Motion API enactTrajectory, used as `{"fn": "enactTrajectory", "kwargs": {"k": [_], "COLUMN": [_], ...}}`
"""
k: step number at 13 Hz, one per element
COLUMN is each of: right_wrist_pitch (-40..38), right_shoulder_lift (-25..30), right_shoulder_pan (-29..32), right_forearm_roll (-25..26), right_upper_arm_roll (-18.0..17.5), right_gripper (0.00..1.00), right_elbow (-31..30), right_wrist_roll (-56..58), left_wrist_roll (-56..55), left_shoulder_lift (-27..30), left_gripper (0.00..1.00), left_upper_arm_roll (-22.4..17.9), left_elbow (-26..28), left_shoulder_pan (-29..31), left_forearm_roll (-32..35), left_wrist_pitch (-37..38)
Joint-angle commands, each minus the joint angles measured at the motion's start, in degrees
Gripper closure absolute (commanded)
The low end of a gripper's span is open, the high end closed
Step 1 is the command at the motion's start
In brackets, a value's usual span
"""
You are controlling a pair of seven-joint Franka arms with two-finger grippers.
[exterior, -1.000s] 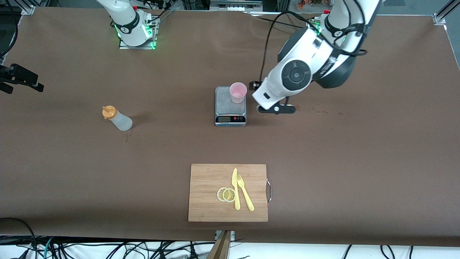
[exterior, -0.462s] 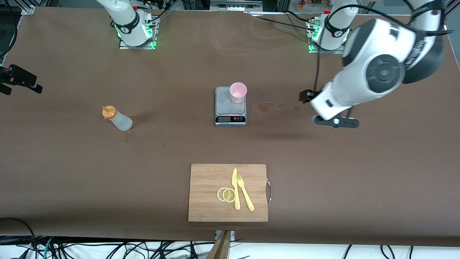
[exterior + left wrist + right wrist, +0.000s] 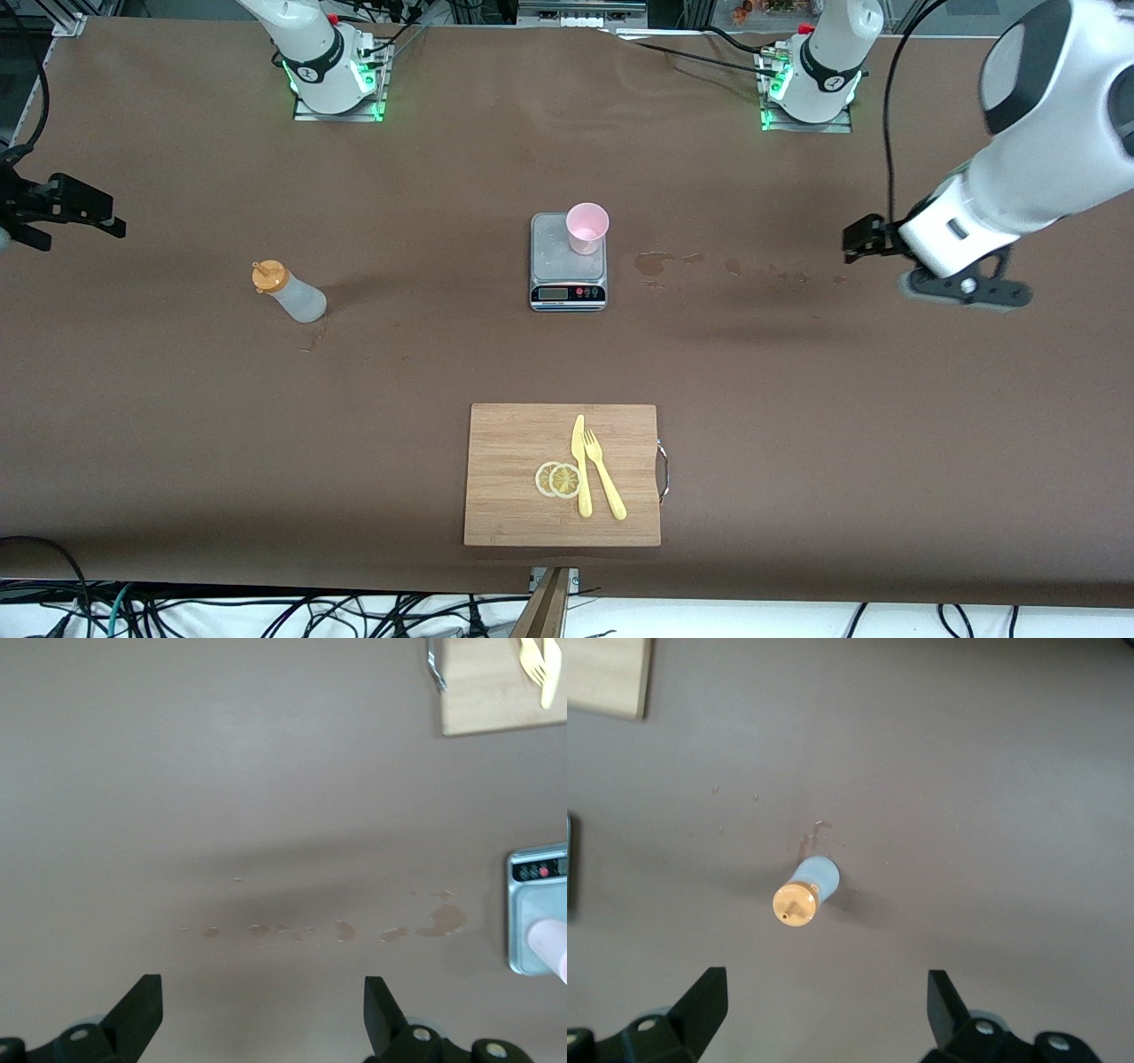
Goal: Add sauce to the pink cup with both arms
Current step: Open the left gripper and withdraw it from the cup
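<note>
- Front view: the left gripper [image 3: 961, 288] hangs over bare table [image 3: 797, 425] at the left arm's end, empty. The pink cup [image 3: 586, 228] stands on a scale [image 3: 568, 261] well apart from it, toward the right arm's end, with a trail of brown stains [image 3: 656, 262] between them. The right gripper [image 3: 75, 213] is up over the table's edge at the right arm's end, empty; the sauce bottle [image 3: 290, 291] stands near it, toward the table's middle. A cutting board [image 3: 563, 475] with lemon slices [image 3: 558, 479], a knife [image 3: 580, 465] and a fork [image 3: 604, 474] lies nearer the camera than the scale.
- Left wrist view: the fingers [image 3: 142, 1010] stand wide apart with nothing between them, above the stains; the cup and scale show at the frame's edge.
- Right wrist view: the fingers [image 3: 704, 997] are spread wide, and the upright bottle [image 3: 804, 895] sits on the table just ahead of the gap, untouched.
</note>
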State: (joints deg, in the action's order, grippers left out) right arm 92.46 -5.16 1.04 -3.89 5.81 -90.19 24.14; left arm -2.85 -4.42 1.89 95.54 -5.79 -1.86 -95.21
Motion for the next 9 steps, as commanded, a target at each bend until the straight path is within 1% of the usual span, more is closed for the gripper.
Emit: {"fn": "enactTrajectory", "kwargs": {"k": [1, 4, 5, 7, 9], "right_wrist_pitch": [-0.61, -0.17, 0.09, 1.57, 2.46], "right_shoulder_lift": [-3.26, -8.00, -9.68, -13.02, -15.57], "right_shoulder_pan": [0.54, 5.01, 5.98, 7.83, 9.15], "right_forearm_roll": [-0.59, -8.30, -11.02, -12.71, -17.53], "right_upper_arm_roll": [0.25, 0.25, 0.25, 0.17, 0.25], "right_gripper": [0.00, 0.00, 0.00, 0.00, 0.00], "right_elbow": [0.37, -0.34, -0.26, -0.25, -0.43], "right_wrist_roll": [17.36, 31.96, 37.15, 45.60, 55.80], "left_wrist_roll": [1.45, 1.36, 1.36, 1.27, 1.18], "left_shoulder_lift": [4.68, 4.59, 3.98, 2.84, 2.13], "left_gripper": [0.00, 0.00, 0.00, 0.00, 0.00], "left_upper_arm_roll": [0.66, 0.83, 0.83, 0.83, 0.83], "left_elbow": [4.65, 4.21, 2.47, 0.01, -0.27], "left_shoulder_pan": [3.93, 3.68, 3.68, 2.80, 2.80], "left_forearm_roll": [1.51, 1.60, 1.68, 1.60, 0.99], "left_wrist_pitch": [-2.35, -2.26, -1.82, -1.03, -0.33]}}
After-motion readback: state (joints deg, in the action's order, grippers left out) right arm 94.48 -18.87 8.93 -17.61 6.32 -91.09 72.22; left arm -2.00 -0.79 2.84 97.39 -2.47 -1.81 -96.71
